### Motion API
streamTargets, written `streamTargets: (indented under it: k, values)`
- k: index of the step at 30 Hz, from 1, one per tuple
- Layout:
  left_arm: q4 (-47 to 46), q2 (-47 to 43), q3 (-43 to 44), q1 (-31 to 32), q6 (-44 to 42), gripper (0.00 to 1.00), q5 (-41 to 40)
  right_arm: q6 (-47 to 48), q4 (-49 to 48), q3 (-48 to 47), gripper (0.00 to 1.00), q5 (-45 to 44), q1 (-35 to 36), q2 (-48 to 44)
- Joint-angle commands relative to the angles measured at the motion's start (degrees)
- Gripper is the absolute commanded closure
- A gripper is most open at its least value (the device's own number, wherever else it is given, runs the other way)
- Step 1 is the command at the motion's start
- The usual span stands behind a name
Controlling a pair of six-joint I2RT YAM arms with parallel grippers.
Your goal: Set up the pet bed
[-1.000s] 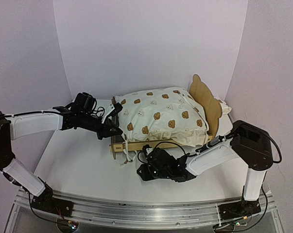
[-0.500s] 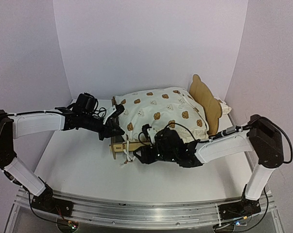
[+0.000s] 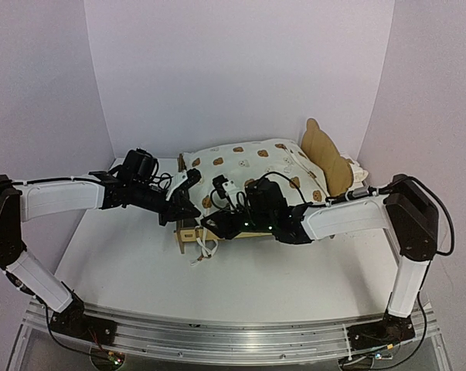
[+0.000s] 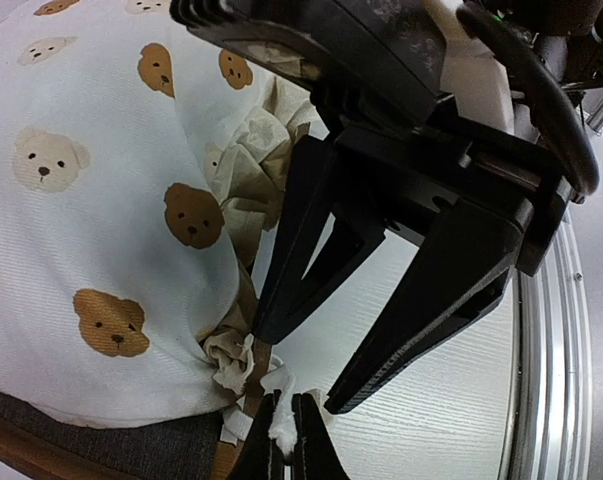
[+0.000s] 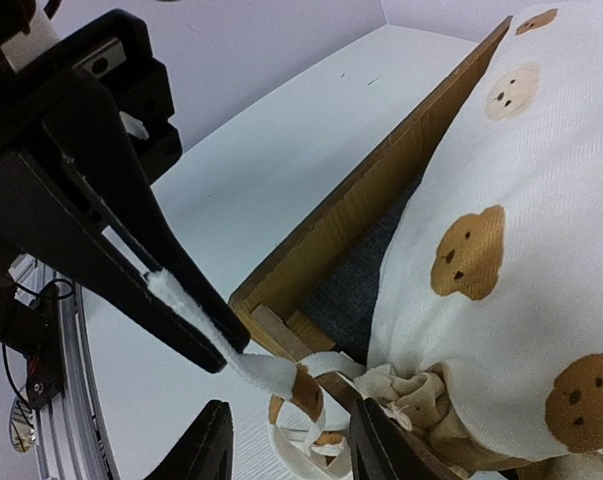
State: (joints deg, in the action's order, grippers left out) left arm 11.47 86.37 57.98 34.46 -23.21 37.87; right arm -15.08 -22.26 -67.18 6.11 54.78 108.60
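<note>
We see the pet bed (image 3: pixel 256 185) mid-worktop (image 3: pixel 132 263), its plywood frame (image 5: pixel 381 190) filled by the cream, bear-print cushion (image 4: pixel 91 190). The left claw (image 4: pixel 286 445) is clamped on a white tie (image 5: pixel 271 378) at the bed's foot corner. The right claw (image 5: pixel 293 450) stands half-spread just beside it.

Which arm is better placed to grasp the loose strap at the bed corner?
Right. The right gripper is open, with the loose strap just ahead of it. The left gripper is shut on a strap end, so it is not free.
</note>
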Motion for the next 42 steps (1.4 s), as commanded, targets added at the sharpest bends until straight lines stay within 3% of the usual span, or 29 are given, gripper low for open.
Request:
streamTargets:
  k: [1,13,22,26,30,37,38,40,42]
  values:
    - [-0.75,0.38,1.21,0.08,-0.82,1.00,0.58,1.70,-0.73,-2.89,0.59,2.44,0.19,0.88]
    - [-1.08,0.46,0.85,0.17,-0.53,1.00,1.30,3.14,-0.77,-4.45,0.89,-5.82,0.23,3.47]
    - [-1.39,0.56,0.76,0.15,-0.28,1.00,1.47,4.88,-1.29,-4.54,0.89,-2.63,0.18,3.71]
    - [-1.54,0.64,0.98,0.17,0.08,1.00,1.43,6.01,-1.79,-4.70,0.81,0.01,0.23,4.23]
    - [-1.66,0.66,1.01,0.14,-0.08,1.00,1.37,6.52,-3.27,-4.27,0.80,-0.21,0.19,4.48]
    - [-1.40,0.63,0.93,0.14,0.17,0.99,1.05,4.96,-4.35,-5.00,1.00,-2.03,0.22,5.62]
    - [-1.21,0.48,0.90,0.17,0.41,0.95,0.56,4.44,-4.36,-4.74,1.00,-2.71,0.20,5.57]
    - [-0.50,-0.07,0.72,0.15,0.97,0.72,-1.60,3.46,-4.36,-3.94,1.00,-3.85,0.17,5.24]
    - [0.74,-1.27,0.49,0.15,0.55,0.58,-5.45,2.39,-4.33,-3.26,1.00,-4.23,0.17,4.91]
